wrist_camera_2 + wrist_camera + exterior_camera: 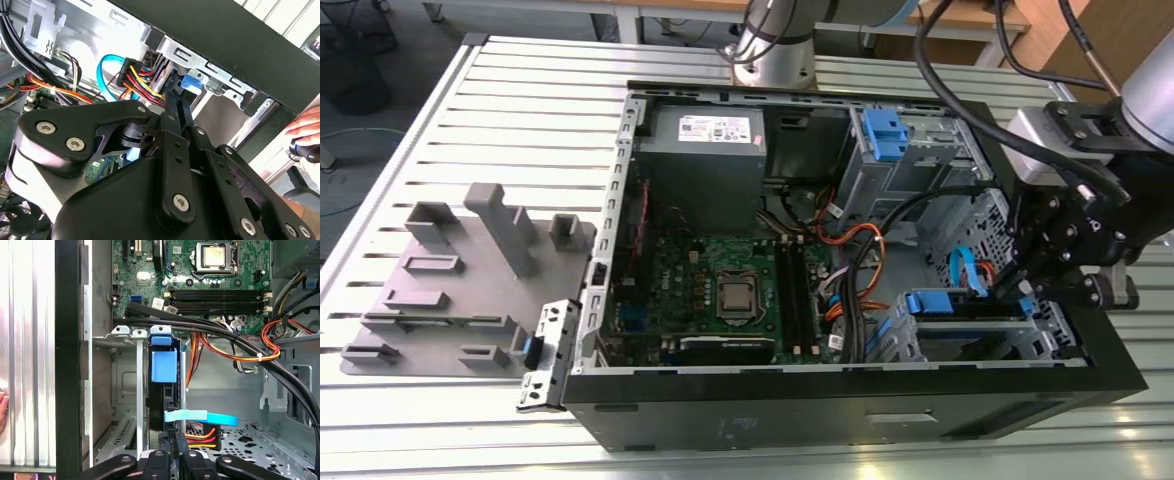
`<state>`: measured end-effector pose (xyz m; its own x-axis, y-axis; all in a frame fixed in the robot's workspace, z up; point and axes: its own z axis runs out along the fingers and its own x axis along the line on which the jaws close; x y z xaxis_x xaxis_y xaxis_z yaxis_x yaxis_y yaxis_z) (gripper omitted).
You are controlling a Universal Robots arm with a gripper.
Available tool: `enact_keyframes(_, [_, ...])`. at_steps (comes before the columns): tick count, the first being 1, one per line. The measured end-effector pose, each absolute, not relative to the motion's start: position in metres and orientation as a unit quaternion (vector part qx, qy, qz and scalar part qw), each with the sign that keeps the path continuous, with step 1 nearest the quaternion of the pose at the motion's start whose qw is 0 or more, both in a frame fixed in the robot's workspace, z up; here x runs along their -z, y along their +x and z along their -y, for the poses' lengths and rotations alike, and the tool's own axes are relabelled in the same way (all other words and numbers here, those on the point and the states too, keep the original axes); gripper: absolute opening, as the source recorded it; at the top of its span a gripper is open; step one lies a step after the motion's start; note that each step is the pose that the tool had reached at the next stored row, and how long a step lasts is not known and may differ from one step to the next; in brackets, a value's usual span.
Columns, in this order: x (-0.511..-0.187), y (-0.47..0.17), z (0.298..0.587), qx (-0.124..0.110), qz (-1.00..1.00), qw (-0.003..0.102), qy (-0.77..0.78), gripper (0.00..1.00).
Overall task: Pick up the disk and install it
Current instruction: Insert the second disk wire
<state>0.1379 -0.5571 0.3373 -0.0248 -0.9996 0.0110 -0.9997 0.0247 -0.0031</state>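
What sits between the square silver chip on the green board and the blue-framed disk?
In the first wrist view, black memory slots, then thick black cables, lie between chip and disk.

The hand [176,441] sits hemmed in: the case wall [67,365] and metal bay rails [140,405] on one side, a blue flat cable [200,417] just beside it on the other. Thick black cables [215,332] and orange wires [220,354] cross between the bay and the circuit board [150,277]. The bare case floor [225,390] beyond the flat cable lies open.
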Motion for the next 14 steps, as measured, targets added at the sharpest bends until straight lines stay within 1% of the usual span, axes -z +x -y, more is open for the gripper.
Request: enact_keyframes(14, [-0.3351, 0.1360, 0.5555, -0.005, 0.724, 0.003, 0.690, 0.16])
